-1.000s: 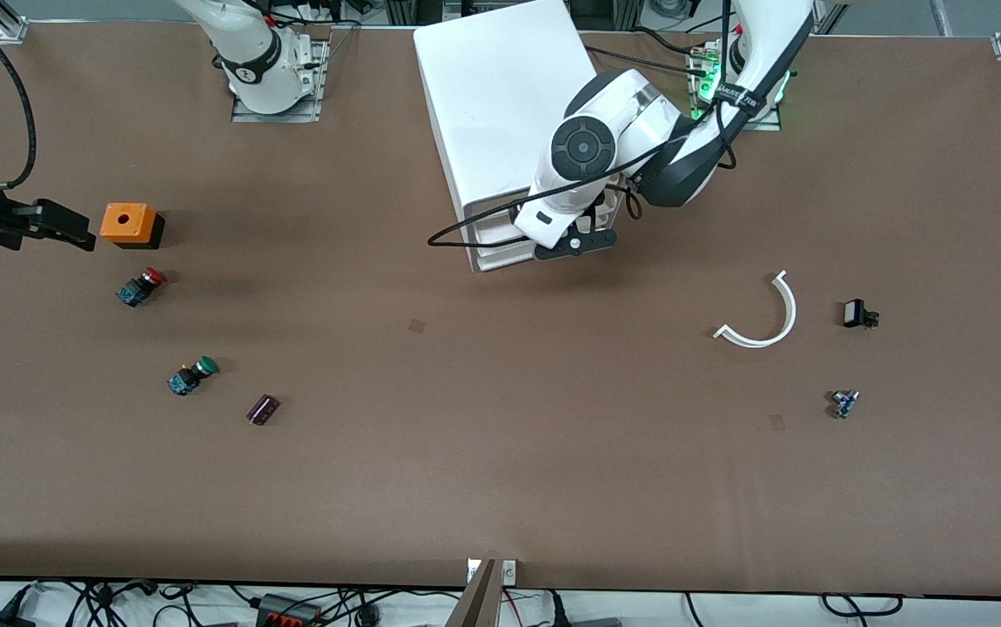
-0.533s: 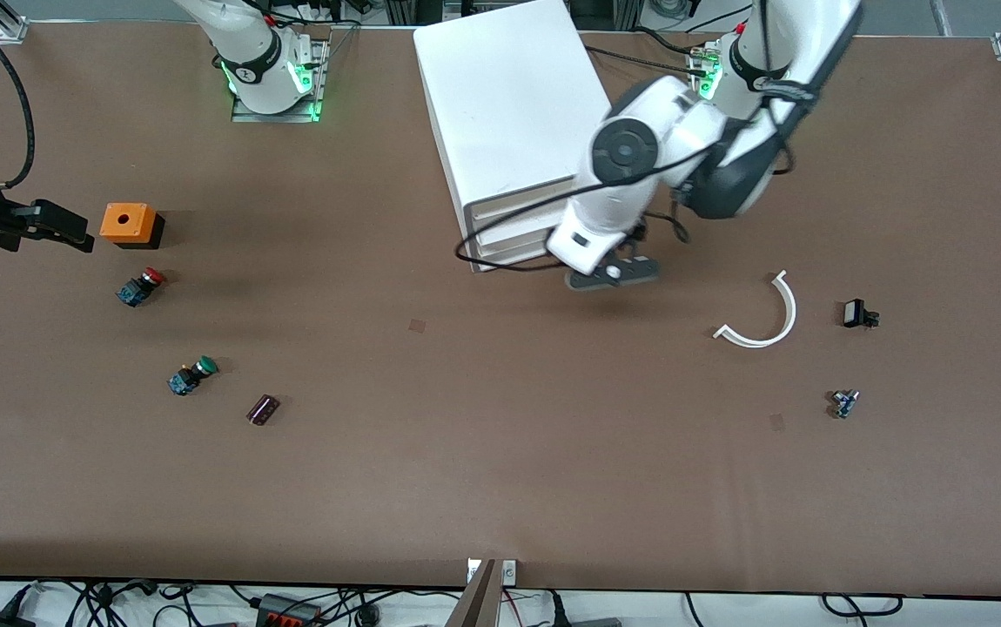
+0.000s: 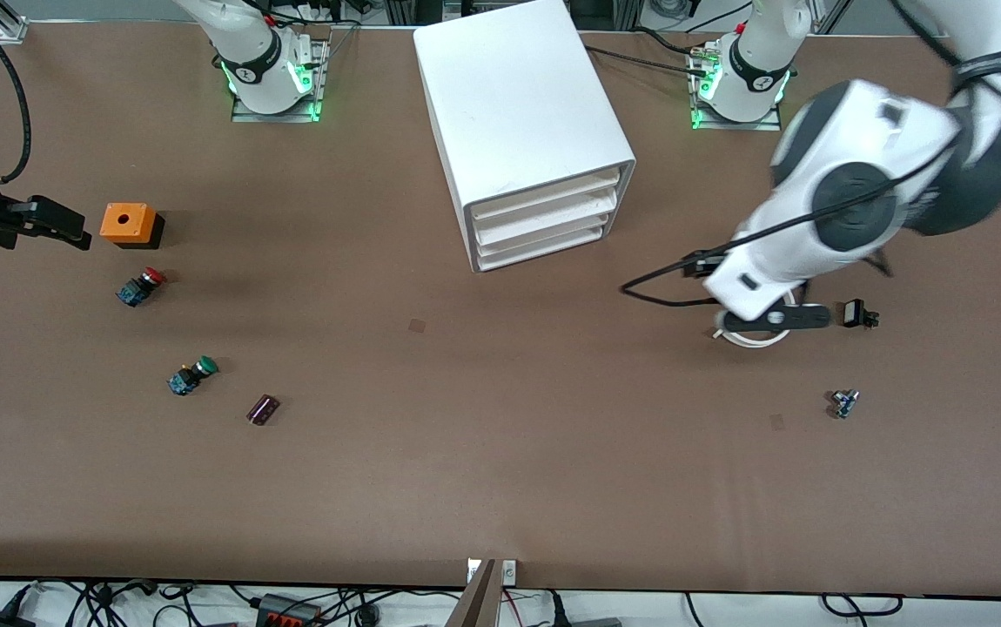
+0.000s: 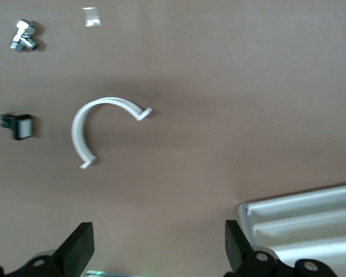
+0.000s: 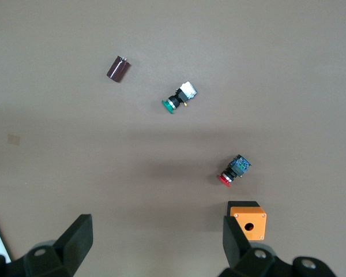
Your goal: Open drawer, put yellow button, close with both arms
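Observation:
The white cabinet stands at the table's middle, and its uppermost drawer sits flush with the two drawers below it. Its drawer fronts also show in the left wrist view. The yellow button is out of view. My left gripper is open and empty, over a white curved strip, away from the cabinet toward the left arm's end. My right gripper is open and empty, waiting beside an orange box at the right arm's end.
A red-capped button, a green-capped button and a dark cylinder lie nearer the front camera than the orange box. A small black part and a small metal part lie near the curved strip.
My left arm has swung away from the cabinet's drawer fronts toward the left arm's end and now hangs over the curved strip. The right arm has hardly moved.

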{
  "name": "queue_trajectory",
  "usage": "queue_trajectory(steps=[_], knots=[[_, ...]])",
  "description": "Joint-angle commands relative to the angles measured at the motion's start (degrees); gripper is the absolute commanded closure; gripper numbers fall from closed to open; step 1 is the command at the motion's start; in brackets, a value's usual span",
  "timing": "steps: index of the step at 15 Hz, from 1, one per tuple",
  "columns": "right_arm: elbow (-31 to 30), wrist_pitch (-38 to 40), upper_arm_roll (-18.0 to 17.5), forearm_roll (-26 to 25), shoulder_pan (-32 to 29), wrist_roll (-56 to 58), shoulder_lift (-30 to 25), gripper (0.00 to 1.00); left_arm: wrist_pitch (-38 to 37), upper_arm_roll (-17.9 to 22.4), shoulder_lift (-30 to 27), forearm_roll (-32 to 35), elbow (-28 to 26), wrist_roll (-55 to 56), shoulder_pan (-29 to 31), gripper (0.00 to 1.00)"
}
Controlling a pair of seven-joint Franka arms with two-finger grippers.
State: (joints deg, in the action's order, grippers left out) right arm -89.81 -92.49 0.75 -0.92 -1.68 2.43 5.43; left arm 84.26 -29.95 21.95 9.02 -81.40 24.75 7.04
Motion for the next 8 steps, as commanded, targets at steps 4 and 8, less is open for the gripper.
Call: queue_trajectory(steps=[4, 8], knots=[[-0.1, -0.15, -0.57, -0.22, -1.31, 1.0, -1.21, 0.0, -4.1, 3.11, -4.62, -0.14, 2.3, -17.68, 5.18, 0.0], [-0.28, 0.03, -0.48, -0.13, -0.96, 0.74, -1.74, 0.0, -2.17, 20.42, -9.89, -9.61, -0.33, -29.37, -2.28, 0.0]])
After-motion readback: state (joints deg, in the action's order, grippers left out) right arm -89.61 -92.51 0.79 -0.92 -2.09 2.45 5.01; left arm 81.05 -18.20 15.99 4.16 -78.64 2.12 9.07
